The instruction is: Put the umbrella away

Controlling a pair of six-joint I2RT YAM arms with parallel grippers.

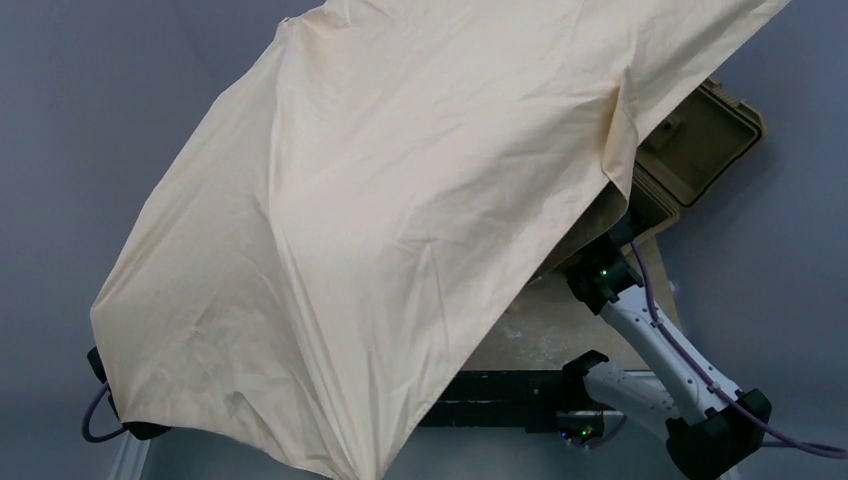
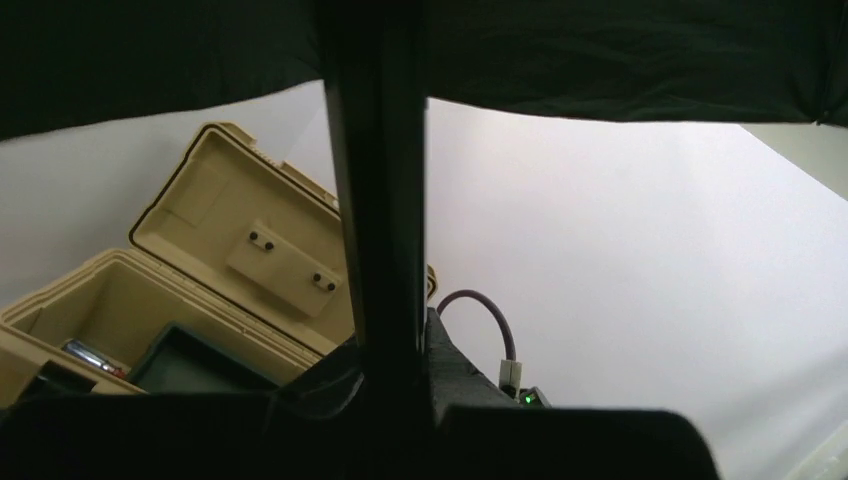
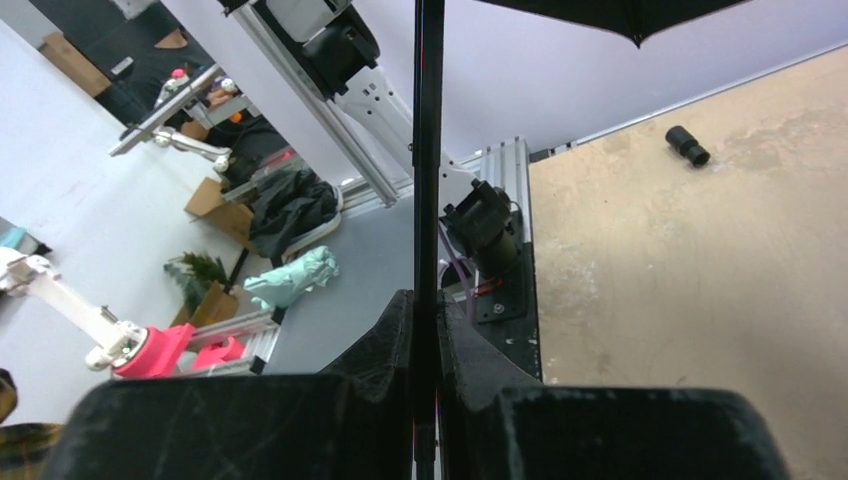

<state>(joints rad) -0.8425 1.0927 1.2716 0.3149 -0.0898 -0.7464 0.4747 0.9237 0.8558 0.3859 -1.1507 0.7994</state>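
Right pincer [image 3: 428,345] pinching umbrella [image 1: 380,200] shaft; left pincer [image 2: 395,395] straddling shaft, cannot tell if gripping. Advice: bracing shaft steady while collapsing open canopy.

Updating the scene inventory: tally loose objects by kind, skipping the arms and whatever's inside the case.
umbrella, beige, open: 1
tan hard case, lid open: 1
small black cylinder: 1
Total: 3
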